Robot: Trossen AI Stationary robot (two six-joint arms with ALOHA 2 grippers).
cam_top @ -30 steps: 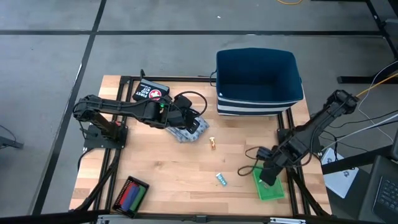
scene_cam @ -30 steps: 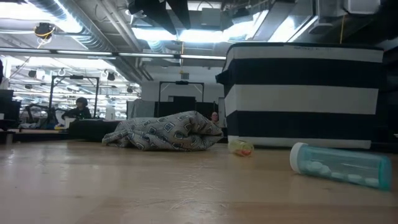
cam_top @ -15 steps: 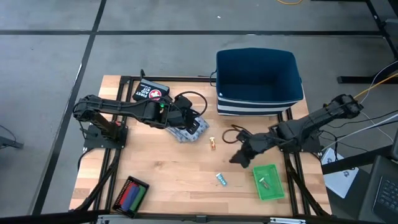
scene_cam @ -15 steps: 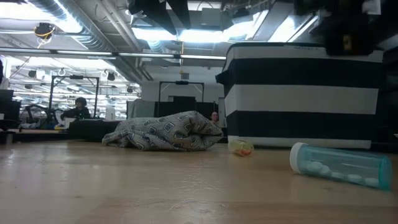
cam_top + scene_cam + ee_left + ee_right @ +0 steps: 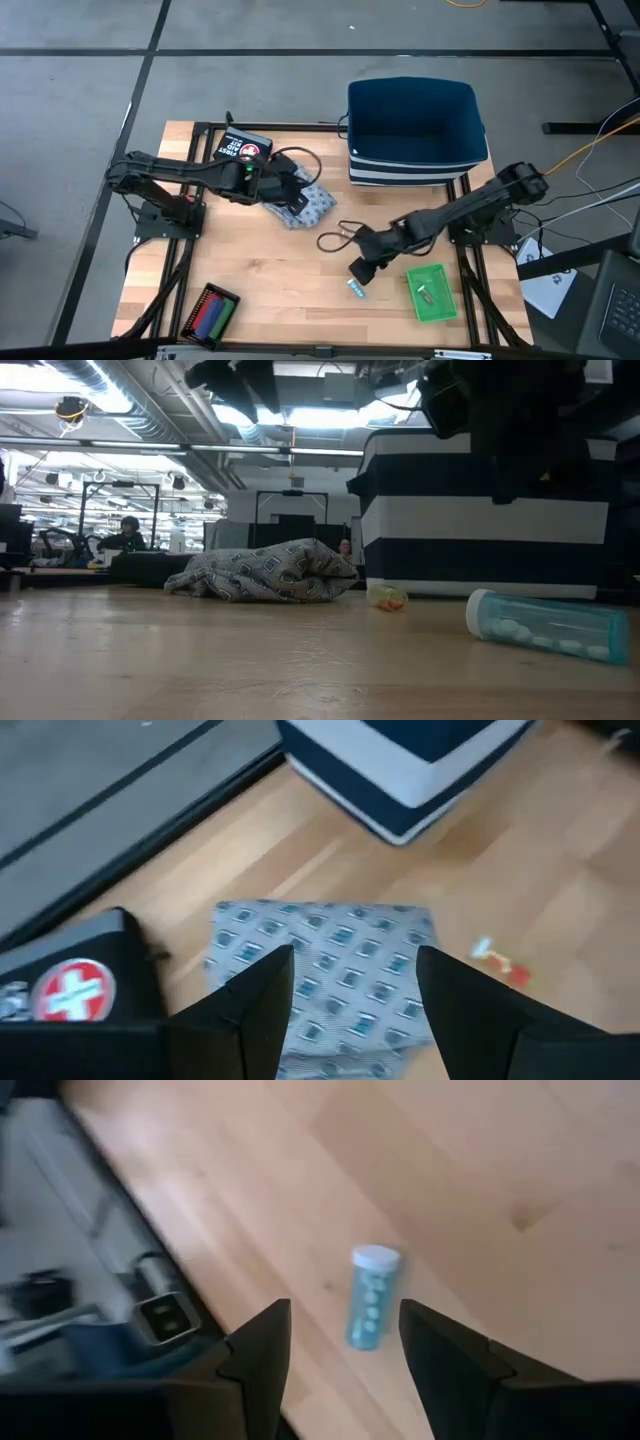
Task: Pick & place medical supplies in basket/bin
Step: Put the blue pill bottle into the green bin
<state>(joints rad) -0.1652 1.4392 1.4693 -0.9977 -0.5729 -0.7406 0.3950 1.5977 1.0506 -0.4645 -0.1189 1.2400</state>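
The grey-blue patterned cloth (image 5: 312,207) lies crumpled on the table left of the basket, also seen in the low view (image 5: 265,572) and the left wrist view (image 5: 330,970). My left gripper (image 5: 292,194) (image 5: 355,960) hovers open above its left part. The teal-white tube (image 5: 355,288) (image 5: 368,1308) (image 5: 545,626) lies on its side near the table's near edge. My right gripper (image 5: 358,272) (image 5: 342,1315) hangs open just above it. The tiny tan item (image 5: 388,597) (image 5: 497,961) rests on the wood between cloth and basket. Red, green and dark blue pieces (image 5: 210,314) sit in a dark tray.
The navy basket with striped sides (image 5: 415,85) (image 5: 490,510) stands at the far right of the table. A green tray (image 5: 430,293) holding a small item lies right of the tube. A first-aid box (image 5: 243,150) sits at the far left. A person shows in the room beyond.
My right gripper has swept from above the green tray at the table's right toward the left, ending over the teal-white tube. My left gripper has drawn back a little toward the table's left, uncovering more of the cloth. The things on the table have stayed where they were.
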